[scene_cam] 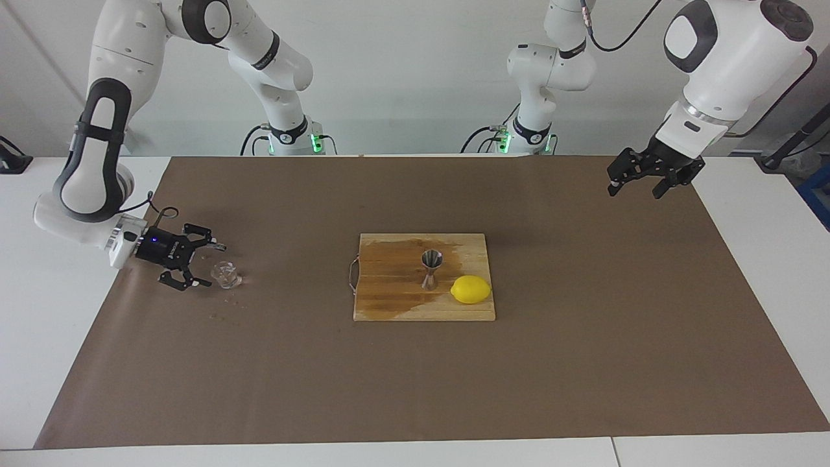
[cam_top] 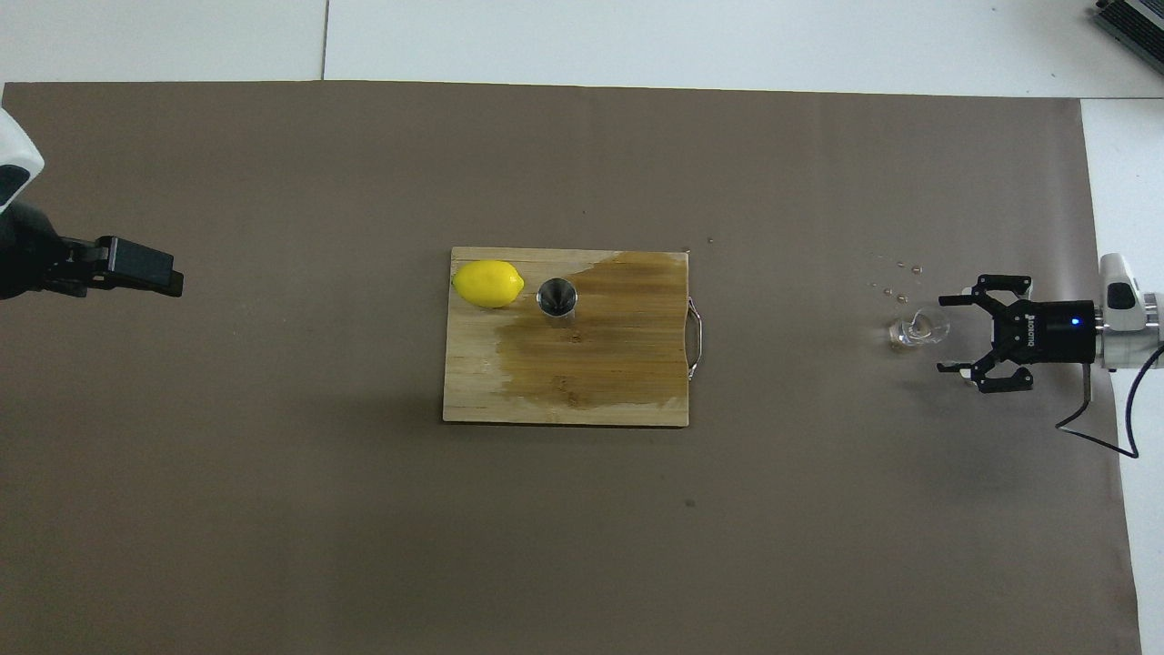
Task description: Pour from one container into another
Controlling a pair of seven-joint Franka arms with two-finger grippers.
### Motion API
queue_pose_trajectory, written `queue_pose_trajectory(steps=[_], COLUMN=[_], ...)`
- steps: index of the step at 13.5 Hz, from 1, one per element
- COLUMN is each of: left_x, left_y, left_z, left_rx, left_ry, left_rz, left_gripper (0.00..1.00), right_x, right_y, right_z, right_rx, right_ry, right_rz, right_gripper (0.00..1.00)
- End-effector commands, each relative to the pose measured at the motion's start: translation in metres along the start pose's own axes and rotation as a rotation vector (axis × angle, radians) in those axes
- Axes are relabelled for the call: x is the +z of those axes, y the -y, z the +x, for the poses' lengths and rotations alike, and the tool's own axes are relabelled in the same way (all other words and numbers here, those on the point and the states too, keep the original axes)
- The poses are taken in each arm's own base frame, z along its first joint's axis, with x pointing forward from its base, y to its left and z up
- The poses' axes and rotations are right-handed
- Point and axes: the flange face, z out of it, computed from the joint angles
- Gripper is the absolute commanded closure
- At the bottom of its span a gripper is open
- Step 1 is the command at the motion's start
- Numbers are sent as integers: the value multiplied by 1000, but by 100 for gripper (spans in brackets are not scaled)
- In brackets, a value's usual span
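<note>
The tiny clear glass cup [scene_cam: 226, 275] stands on the brown paper toward the right arm's end of the table, and also shows in the overhead view [cam_top: 914, 330]. My right gripper [scene_cam: 213, 265] is low and open, lying sideways, with the cup just at the mouth of its fingertips and no visible touch; it also shows in the overhead view [cam_top: 946, 333]. The steel jigger [scene_cam: 431, 268] stands upright on the wooden cutting board [scene_cam: 389, 301], also seen from overhead [cam_top: 556, 297]. My left gripper [scene_cam: 637, 188] moves open in the air over the paper's edge at the left arm's end [cam_top: 136, 268].
A yellow lemon [scene_cam: 471, 289] lies on the board beside the jigger [cam_top: 488, 283]. A large wet stain [cam_top: 609, 337] darkens much of the board [cam_top: 473, 391]. Small droplets [cam_top: 900, 273] dot the paper beside the cup. Brown paper [scene_cam: 583, 363] covers the table.
</note>
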Motion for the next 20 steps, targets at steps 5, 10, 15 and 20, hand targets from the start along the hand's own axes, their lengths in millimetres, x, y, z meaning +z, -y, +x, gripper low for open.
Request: queue_pose_trajectory(steps=[5,10,15,20], left_x=[17,27,19,-3], left_y=[1,3,16,-1], left_z=[-27,-20,-15,-9], left_rx=[9,-2,-25,11], left_ry=[-8,38,65,-71], left_rz=[-6,15,36,73], left_gripper=[0,0,0,0], right_x=[18,22,24,23], right_y=[-5,-6,-7,-7], right_z=[-19,-16,-14,-15], right_rx=[16,16,16,10], right_ry=[-62,-76,-82,-73], right_rz=[-39,-35,-40,-40], right_gripper=[0,0,7,29])
